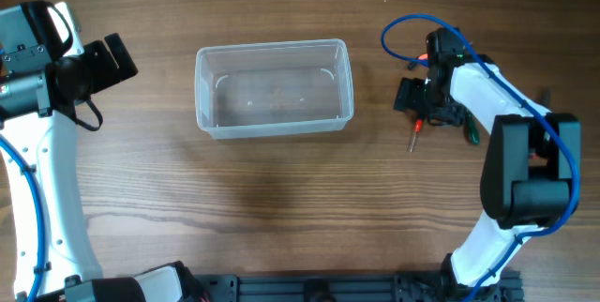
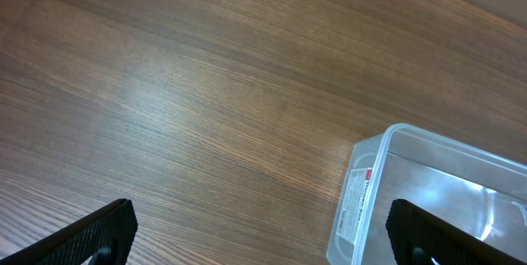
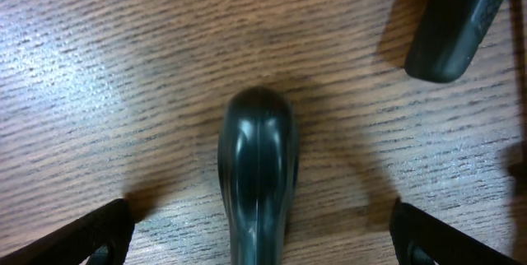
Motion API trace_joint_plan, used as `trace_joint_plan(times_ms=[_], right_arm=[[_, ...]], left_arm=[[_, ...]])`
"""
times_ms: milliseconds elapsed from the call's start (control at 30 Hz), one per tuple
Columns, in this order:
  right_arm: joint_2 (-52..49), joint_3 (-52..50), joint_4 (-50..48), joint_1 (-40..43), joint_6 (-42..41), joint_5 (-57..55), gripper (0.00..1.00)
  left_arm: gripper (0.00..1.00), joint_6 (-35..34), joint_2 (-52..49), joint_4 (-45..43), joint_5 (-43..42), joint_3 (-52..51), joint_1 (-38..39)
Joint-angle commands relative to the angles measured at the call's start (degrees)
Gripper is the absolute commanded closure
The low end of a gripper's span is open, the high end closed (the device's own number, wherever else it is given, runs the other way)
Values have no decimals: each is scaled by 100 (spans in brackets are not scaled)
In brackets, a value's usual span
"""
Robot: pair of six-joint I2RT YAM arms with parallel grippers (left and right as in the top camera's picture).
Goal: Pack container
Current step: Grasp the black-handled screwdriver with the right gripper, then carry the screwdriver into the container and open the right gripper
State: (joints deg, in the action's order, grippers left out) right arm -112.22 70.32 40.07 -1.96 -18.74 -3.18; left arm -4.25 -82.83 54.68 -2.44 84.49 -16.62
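Note:
The clear plastic container [image 1: 273, 88] stands empty at the middle of the table; its labelled corner shows in the left wrist view [image 2: 362, 207]. My left gripper [image 1: 117, 58] is open and empty, left of the container and above bare wood [image 2: 263, 236]. My right gripper [image 1: 429, 110] points down over hand tools right of the container. In the right wrist view its fingers [image 3: 262, 236] are open on either side of a dark glossy tool handle [image 3: 257, 166] that lies on the table; they do not touch it.
A black and orange tool handle [image 3: 453, 26] lies just beyond the dark one. An orange-handled screwdriver [image 1: 413, 129] and a green-handled tool [image 1: 472, 135] lie beside the right gripper. A blue cable [image 1: 403, 35] loops above the right arm.

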Motion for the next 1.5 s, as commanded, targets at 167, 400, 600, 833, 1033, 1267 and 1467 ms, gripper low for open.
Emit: trace_joint_plan(times_ms=[167,400,600,833,1033,1267,1467], right_arm=[[-286,48,-11,-7,28,258,37],[-286,48,4,-7,11,330,72],[-286,50,-2,-7,11,455,82],[-271,68,-4,-7,17,455,88],[389,778,494,-13,74,457,96],[1062,2715,1598,-634,1169,573,96],[1032,3364,1456,-2304,4439,1014,96]], left_arm=[[0,-96,-46,2,15,4,-22],[0,-94,-46,2,15,4,-22],[0,-94,-46,0,15,4,-22],[0,-94,-46,0,15,4,-22],[0,-94,-46,2,15,4,-22],[0,-94,-46,2,15,4,-22],[0,-94,-46,4,15,4,-22]])
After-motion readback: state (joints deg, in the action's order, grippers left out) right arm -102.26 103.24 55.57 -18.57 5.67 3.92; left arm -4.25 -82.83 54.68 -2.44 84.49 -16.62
